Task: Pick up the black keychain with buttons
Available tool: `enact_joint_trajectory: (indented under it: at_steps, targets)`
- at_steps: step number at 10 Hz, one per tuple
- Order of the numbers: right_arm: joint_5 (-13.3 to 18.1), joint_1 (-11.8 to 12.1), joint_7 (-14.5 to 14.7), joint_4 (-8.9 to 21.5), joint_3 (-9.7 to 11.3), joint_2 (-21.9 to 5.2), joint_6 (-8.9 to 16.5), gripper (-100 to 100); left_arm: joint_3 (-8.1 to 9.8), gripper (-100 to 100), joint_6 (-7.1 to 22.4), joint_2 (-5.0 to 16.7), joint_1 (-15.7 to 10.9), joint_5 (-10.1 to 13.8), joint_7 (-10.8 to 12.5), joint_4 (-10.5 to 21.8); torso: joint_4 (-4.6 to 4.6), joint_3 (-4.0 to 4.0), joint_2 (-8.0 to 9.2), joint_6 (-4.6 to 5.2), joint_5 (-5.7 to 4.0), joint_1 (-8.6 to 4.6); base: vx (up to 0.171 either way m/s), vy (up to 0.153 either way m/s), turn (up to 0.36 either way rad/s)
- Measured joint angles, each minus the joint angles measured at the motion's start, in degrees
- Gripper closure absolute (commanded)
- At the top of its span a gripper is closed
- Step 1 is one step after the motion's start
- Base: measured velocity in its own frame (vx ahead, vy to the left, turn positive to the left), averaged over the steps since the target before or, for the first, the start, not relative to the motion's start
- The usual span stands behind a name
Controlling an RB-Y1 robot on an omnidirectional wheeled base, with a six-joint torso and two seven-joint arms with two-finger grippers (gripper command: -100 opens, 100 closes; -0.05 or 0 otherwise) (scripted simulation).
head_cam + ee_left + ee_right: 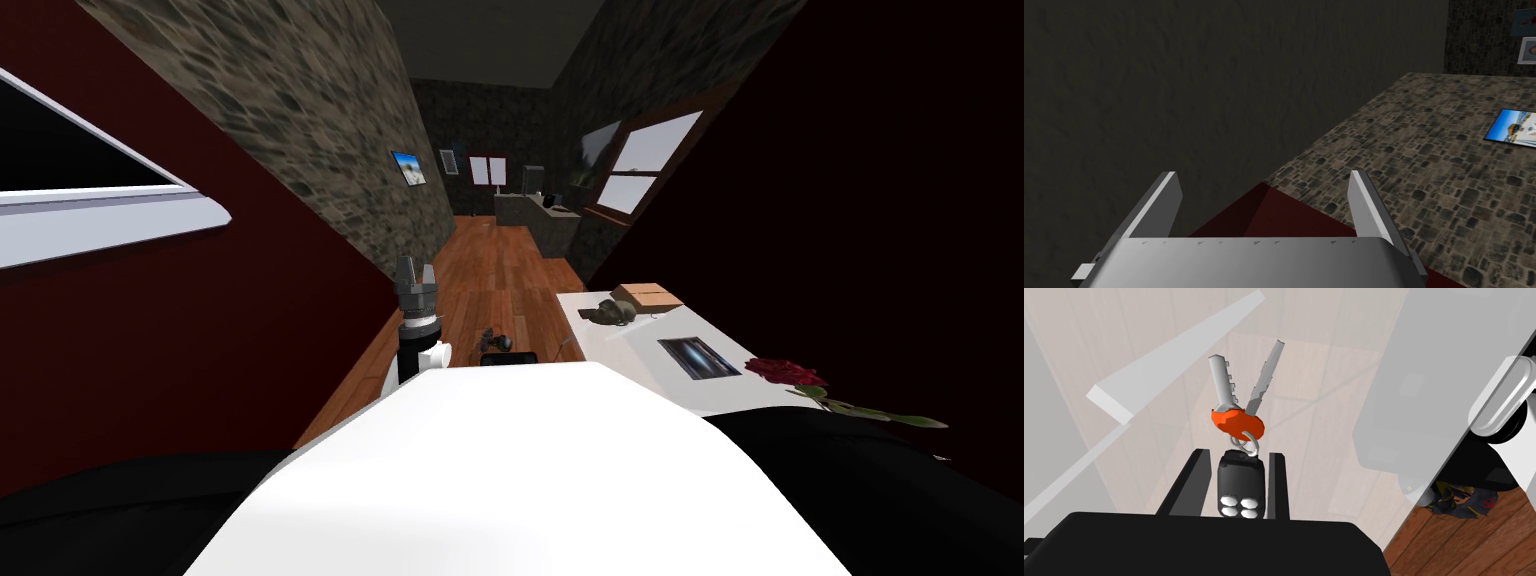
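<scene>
Right gripper [1236, 457]: jaws narrow, both dark fingers [1191, 485] standing clear on either side of the black keychain [1241, 480].
- Fob: rounded, boxy, matte black, with four white oval buttons in a two-by-two block at the end nearest the gripper body.
- A thin metal ring [1249, 443] leaves the fob's far end. It carries two grey toothed keys [1224, 383] sharing an orange faceted head, splayed in a V beyond the fingertips.
- The keychain lies on the white table.

Left gripper [415, 282]: raised upright beside the dark red wall [200, 330]. Its light grey blade fingers [1166, 200] are wide apart, with nothing between them.

Surroundings, head view:
- Floor [500, 270]: reddish-brown wood planks running down a narrow room.
- Far walls [330, 130]: rough cobbled stone texture.
- White table [640, 345] to the right, smooth and flat-topped.
  - Tan cardboard box [648, 296] at the far end; flaps appear shut, contents cannot be told.
  - Lumpy olive object [612, 312] just beside the box.
  - Flat dark rectangular panel [698, 357] nearer.
  - Red rose [785, 372] lying at the near right edge, its green stem trailing past the edge.
</scene>
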Motion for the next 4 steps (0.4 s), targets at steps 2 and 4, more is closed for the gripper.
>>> enact_joint_trajectory:
  at_steps: [2, 4]
  targets:
    - [-1.3, 2.0, 2.7, -0.9, -1.1, 0.0, -0.2, 100, 0.00, 0, 0.0, 0.0, 0.0, 0.0, 0.0, 0.0, 0.00, 0.01, 0.02, 0.00, 0.01, 0.04, 0.073, -0.004, -0.045]
    - [-1.8, 2.3, 4.1, -0.4, -1.4, 0.2, -0.6, 0, 0.00, 0, 0.0, 0.0, 0.0, 0.0, 0.0, 0.0, 0.04, 0.10, 0.18, -0.07, 0.00, 0.01, 0.008, -0.002, 0.001]
